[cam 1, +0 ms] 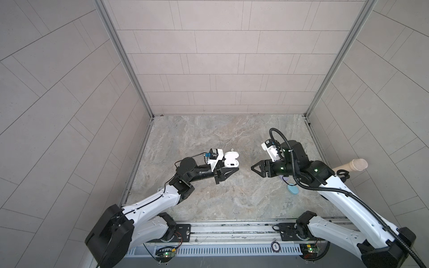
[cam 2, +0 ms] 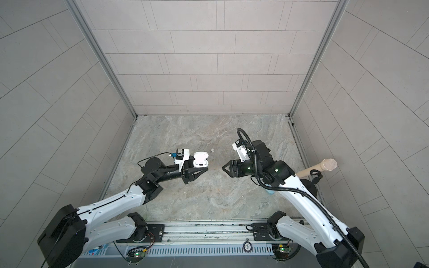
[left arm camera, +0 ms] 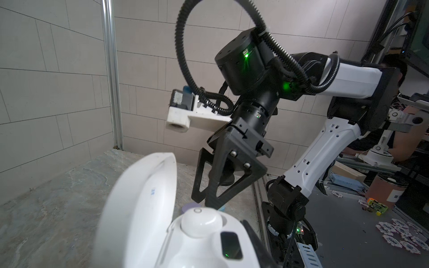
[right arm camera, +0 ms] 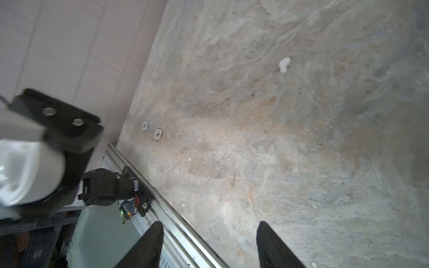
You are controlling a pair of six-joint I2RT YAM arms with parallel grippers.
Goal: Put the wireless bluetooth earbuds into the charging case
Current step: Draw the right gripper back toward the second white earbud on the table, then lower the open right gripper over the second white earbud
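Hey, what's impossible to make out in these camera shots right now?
White charging case: its second pocket is cut off by the left wrist view's bottom edge, too small in both top views.
Lilac case and blue case: mostly under the right arm in a top view; open or shut, unclear.
Left pincer: its hold on that case is blurred in the right wrist view.

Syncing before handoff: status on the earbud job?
Left gripper shut on open white case, one earbud seated. Right gripper open, empty. Loose white earbud on table, nothing seen blocking it.
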